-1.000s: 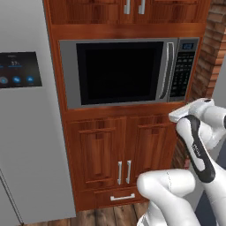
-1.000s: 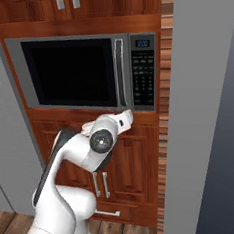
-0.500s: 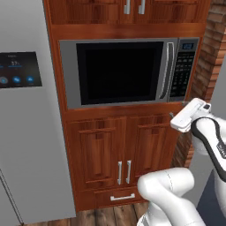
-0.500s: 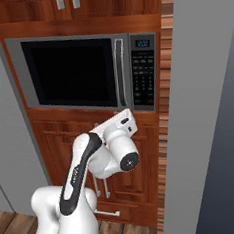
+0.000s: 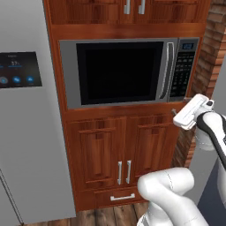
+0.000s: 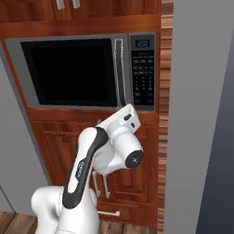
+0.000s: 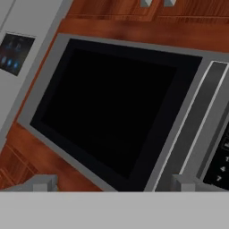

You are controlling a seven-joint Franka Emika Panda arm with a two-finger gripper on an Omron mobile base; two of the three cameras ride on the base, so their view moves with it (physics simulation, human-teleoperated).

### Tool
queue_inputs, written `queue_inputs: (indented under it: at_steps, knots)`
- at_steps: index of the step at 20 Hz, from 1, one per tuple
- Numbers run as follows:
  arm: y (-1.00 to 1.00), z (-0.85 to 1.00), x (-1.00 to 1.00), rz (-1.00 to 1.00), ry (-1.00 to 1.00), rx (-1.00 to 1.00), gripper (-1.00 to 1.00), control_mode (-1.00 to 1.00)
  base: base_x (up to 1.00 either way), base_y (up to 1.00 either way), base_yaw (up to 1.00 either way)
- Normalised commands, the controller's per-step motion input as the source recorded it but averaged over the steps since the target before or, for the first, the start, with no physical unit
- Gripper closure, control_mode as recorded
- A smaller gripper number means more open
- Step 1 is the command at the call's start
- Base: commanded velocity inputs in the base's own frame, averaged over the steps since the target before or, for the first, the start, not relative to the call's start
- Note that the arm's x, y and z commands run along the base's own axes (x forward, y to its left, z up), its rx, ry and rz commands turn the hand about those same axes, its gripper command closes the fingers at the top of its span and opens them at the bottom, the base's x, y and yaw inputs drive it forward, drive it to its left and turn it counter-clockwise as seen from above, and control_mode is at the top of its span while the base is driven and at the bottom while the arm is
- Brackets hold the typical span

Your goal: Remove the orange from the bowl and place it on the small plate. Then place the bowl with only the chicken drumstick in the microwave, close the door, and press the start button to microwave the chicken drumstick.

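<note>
End effector (image 7: 112, 182) jaws fully apart, holding and touching nothing, aimed at the microwave (image 5: 128, 71), whose door (image 5: 120, 73) is shut. Vs 1 s ago, the wrist has swung up and rightward, sitting below the keypad (image 5: 179, 70).

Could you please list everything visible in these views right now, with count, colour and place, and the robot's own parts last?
microwave: one, grey steel, built into the wooden cabinetry.
door: one, dark window, silver handle, shut.
keypad: one, black, blue display above, right of the door.
cabinet doors: brown wood, above and below the microwave.
fridge: one, grey, blue-lit panel, left of the microwave.
brick wall: reddish, right of the cabinets.
arm: white, dark joints.
hand: open, facing the door.
</note>
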Motion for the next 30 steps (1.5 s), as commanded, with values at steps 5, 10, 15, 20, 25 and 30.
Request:
queue_inputs:
  at_steps: [5,10,15,20,25,30]
  knots:
    - [0.00,-0.01,0.09,0.00,0.00,0.00,-1.00,-1.00,0.00,0.00,0.00]
    - [-0.12,0.00,0.13,0.00,0.01,0.00,-1.00,-1.00,0.00,0.00,0.00]
    - [-0.13,0.00,0.18,0.00,0.02,0.00,-1.00,-1.00,0.00,0.00,0.00]
    - [-0.05,-0.01,0.20,0.00,0.02,0.00,-1.00,-1.00,0.00,0.00,0.00]
    - [0.00,-0.22,0.24,0.00,0.01,0.00,-1.00,-1.00,0.00,0.00,0.00]
    - [0.00,-0.25,0.23,0.00,0.00,0.00,-1.00,-1.00,0.00,0.00,0.00]
